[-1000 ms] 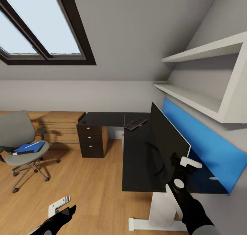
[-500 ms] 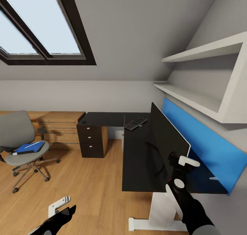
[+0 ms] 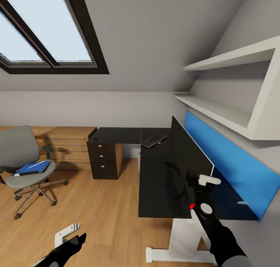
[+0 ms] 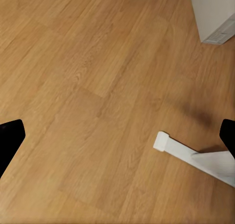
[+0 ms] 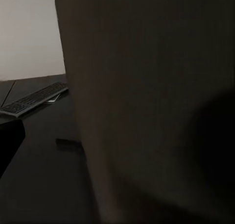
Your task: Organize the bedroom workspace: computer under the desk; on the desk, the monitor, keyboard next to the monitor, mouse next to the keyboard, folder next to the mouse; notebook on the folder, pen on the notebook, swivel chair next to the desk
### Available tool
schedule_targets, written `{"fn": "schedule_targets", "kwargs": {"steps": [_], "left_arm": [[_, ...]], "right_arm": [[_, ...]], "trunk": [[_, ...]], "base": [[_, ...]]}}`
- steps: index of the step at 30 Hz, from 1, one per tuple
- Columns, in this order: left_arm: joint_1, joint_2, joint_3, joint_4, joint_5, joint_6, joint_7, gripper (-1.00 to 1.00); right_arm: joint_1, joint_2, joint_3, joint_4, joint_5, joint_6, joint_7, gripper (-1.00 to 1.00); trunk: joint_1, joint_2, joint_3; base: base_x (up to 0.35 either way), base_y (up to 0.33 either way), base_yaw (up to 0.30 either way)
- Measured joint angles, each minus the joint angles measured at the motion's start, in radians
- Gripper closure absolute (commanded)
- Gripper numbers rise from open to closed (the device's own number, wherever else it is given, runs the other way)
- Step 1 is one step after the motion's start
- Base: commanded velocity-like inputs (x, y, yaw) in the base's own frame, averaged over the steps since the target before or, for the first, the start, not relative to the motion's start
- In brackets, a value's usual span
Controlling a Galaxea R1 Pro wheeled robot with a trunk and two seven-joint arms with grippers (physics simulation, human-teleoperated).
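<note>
Evidently the right pincer is up against the near edge of the monitor, which stands on the dark tabletop in front of the blue wall panel. One white finger lies across the screen's corner and a dark one sits on the front side, so the jaws look parted around the edge. Whether they actually clamp it I cannot tell; the right wrist view is mostly the screen's dark face at close range. My guess is the arm is there to nudge or square the monitor on the tabletop.

The keyboard lies on the far end of the tabletop, angled, well apart from the pincer but close to the monitor's far edge. In the right wrist view it shows as a dark grey strip of keys.

The folder, blue, rests on the seat of the swivel chair, which stands out on the wooden floor, well apart from the tabletop. It has not been moved yet.

The left pincer hangs low over the floor, open and empty; its dark fingertips sit wide apart.

No brand, label or writing can be read anywhere.
</note>
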Motion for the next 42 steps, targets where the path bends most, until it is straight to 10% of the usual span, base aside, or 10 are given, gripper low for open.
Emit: {"fn": "schedule_targets", "kwargs": {"steps": [13,42], "left_arm": [[0.000,0.000,0.000,0.000,0.000,0.000,0.000,-1.00],[-0.001,0.000,0.000,0.003,0.001,0.000,-0.001,-1.00]], "right_arm": [[0.001,-0.005,-0.003,0.014,0.001,-0.001,0.171,-1.00],[0.001,-0.003,-0.003,0.015,0.005,-0.002,0.166,-1.00]], "trunk": [[0.000,0.000,0.000],[0.000,0.000,0.000]], "base": [[0.000,0.000,0.000],[-0.025,-0.005,0.000]]}}
